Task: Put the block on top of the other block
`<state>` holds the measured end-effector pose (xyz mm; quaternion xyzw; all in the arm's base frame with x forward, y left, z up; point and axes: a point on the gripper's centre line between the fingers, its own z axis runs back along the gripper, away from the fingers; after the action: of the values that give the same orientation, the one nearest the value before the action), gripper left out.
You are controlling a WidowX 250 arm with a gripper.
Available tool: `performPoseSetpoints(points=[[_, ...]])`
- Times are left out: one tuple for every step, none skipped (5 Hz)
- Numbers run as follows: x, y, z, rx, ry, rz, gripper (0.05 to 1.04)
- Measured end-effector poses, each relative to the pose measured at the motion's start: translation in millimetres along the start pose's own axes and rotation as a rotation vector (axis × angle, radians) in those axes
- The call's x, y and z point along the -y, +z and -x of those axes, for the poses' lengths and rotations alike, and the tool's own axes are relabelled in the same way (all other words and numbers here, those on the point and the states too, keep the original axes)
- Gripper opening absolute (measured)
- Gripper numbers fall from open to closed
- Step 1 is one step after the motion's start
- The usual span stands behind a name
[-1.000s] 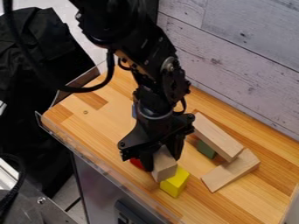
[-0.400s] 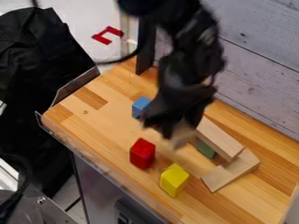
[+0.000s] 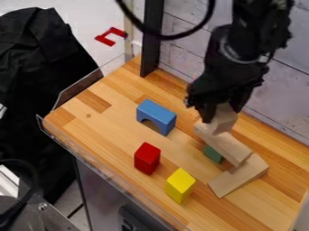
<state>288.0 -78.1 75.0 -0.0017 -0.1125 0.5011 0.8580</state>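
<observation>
Wooden block (image 3: 224,120) gripped between fingertips of end effector (image 3: 224,110).

We see the wooden counter (image 3: 109,122) in fairly bright, soft light, with the tops of the red block (image 3: 147,159) and yellow block (image 3: 180,186) paler than their sides, so light reaches them from above. Shade gathers beneath the blue arch block (image 3: 156,113) and over the green block (image 3: 212,154). We find little detail in the black cloth (image 3: 36,67) or the black gripper (image 3: 224,111), and thin glints edge the clear guard (image 3: 96,169).
</observation>
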Motion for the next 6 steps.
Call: performPoseSetpoints(points=[[9.5, -10.9, 7.2, -0.048, 0.032, -0.027, 0.575], [13.7, -18.4, 10.2, -0.059, 0.050, -0.027, 0.575], [19.1, -25.6, 12.4, -0.070, 0.090, -0.021, 0.575], [20.6, -31.6, 14.1, -0.078, 0.132, -0.024, 0.575], [24.2, -31.7, 14.6, -0.082, 0.188, 0.000, 0.575], [25.2, -33.3, 15.6, -0.092, 0.208, 0.015, 0.575]])
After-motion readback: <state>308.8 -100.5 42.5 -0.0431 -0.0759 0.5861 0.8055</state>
